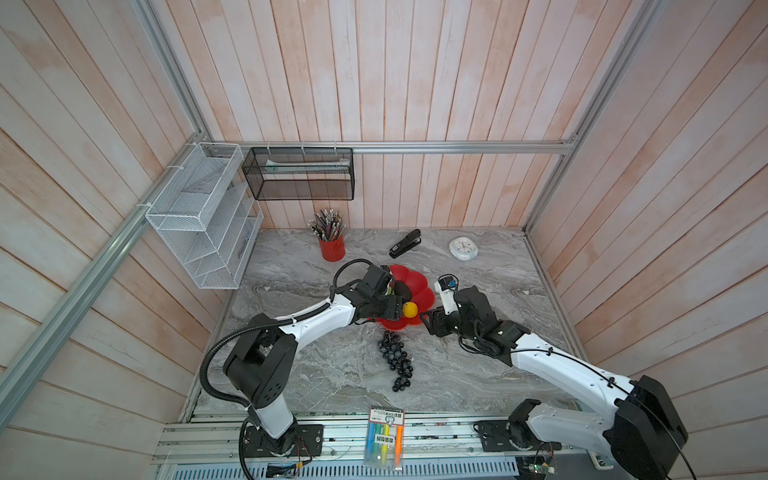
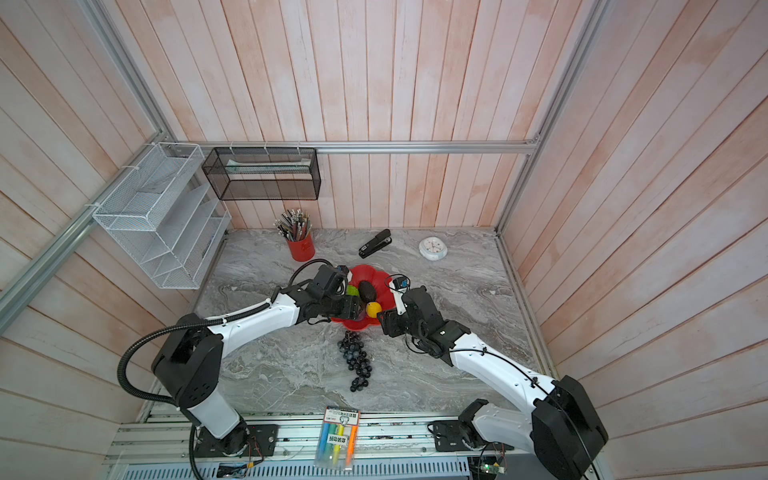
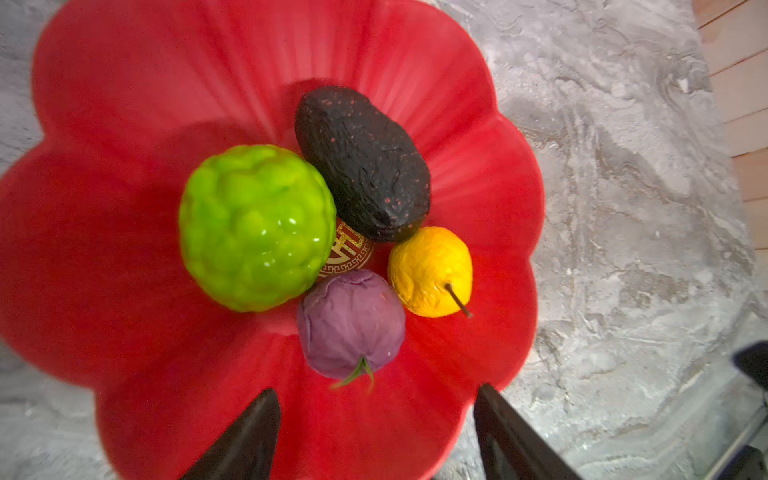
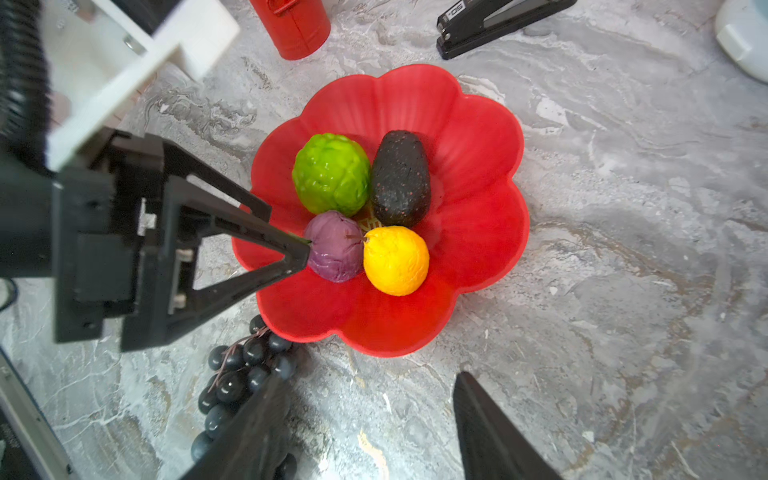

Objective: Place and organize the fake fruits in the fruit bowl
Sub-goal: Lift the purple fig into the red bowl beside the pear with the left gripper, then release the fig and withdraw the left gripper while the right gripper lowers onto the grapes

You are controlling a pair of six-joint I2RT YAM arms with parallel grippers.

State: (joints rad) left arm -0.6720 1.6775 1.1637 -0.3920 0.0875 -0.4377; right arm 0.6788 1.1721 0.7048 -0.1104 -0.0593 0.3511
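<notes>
The red fruit bowl [image 4: 478, 137] holds a bumpy green ball [image 3: 255, 226], a dark avocado [image 3: 361, 162], a purple ball [image 3: 351, 322] and a yellow-orange fruit [image 3: 430, 270], all clustered at its centre. My left gripper [image 3: 376, 390] hangs open over the bowl's near-left rim, with nothing between its fingers and the purple ball just ahead of them. The bunch of dark grapes [image 1: 397, 359] lies on the table in front of the bowl. My right gripper [image 4: 372, 376] stands open above bare table by the bowl's front edge, with the top of the grapes beside one finger.
A red pencil cup [image 1: 331, 248], a black stapler [image 1: 405, 244] and a white clock [image 1: 463, 248] stand behind the bowl. A pack of markers [image 1: 384, 436] lies on the front rail. Wire racks [image 1: 203, 216] hang on the left wall.
</notes>
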